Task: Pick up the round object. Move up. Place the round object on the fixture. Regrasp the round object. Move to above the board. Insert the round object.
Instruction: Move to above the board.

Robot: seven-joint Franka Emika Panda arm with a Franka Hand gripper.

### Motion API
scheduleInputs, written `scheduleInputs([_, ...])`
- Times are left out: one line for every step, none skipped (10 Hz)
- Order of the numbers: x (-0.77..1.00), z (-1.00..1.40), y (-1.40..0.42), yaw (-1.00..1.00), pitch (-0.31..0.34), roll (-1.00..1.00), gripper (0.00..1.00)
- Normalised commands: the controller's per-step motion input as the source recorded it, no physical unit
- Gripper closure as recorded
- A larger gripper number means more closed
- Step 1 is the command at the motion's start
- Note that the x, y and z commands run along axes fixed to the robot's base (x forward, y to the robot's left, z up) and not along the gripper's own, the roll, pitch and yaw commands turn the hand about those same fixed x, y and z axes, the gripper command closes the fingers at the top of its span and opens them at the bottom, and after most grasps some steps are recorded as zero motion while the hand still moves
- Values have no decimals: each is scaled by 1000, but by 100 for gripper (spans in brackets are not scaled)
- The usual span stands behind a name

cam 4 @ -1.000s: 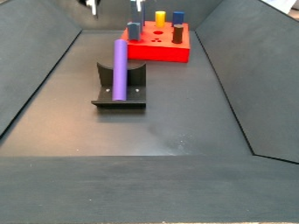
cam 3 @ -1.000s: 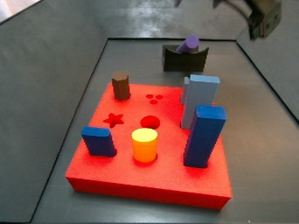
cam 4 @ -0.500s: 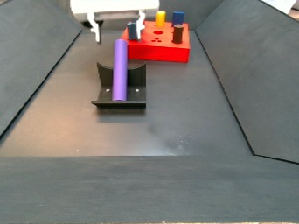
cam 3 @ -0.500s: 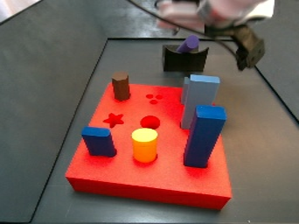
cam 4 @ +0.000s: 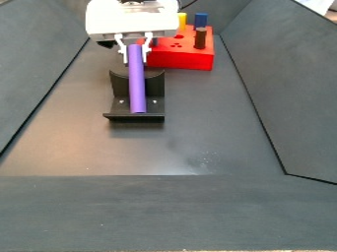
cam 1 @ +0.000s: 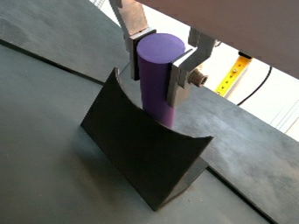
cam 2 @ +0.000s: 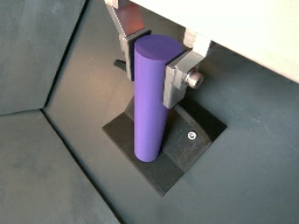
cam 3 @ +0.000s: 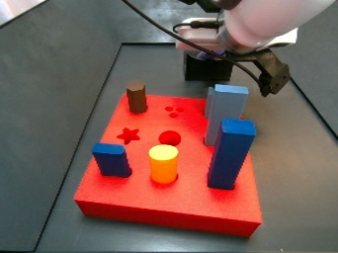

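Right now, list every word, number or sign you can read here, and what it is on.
No readable text anywhere.
Yellow strip behind the pincer: dark marks, too small to read.
Purple rod, fixture, red board: no lettering.

The rod [cam 2: 149,101] looks like smooth, matt purple plastic. The tool [cam 2: 155,54] at its top has flat fingers [cam 2: 179,73] of brushed silver metal. The fixture [cam 1: 142,154] is dark, matt and slightly grainy. The table [cam 4: 198,138] is dull grey, faintly scuffed. The board [cam 3: 158,188] looks matt red.
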Motion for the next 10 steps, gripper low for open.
scheduleInputs([35, 1000, 84, 231, 29, 29, 100])
scheduleInputs([33, 1000, 75, 180, 2, 1, 100])
scheduleInputs([33, 1000, 72, 156, -13, -6, 100])
scheduleInputs([30, 1000, 67, 107, -31, -14, 100])
scheduleInputs([29, 1000, 64, 86, -40, -19, 100])
scheduleInputs([22, 1000, 58, 49, -39, -27, 100])
scheduleInputs([16, 1000, 52, 11, -35, -36, 100])
scheduleInputs([10, 1000, 49, -10, -24, -41, 100])
scheduleInputs([7, 1000, 46, -15, -16, -45, 100])
scheduleInputs([-7, 1000, 41, -26, 13, -50, 100])
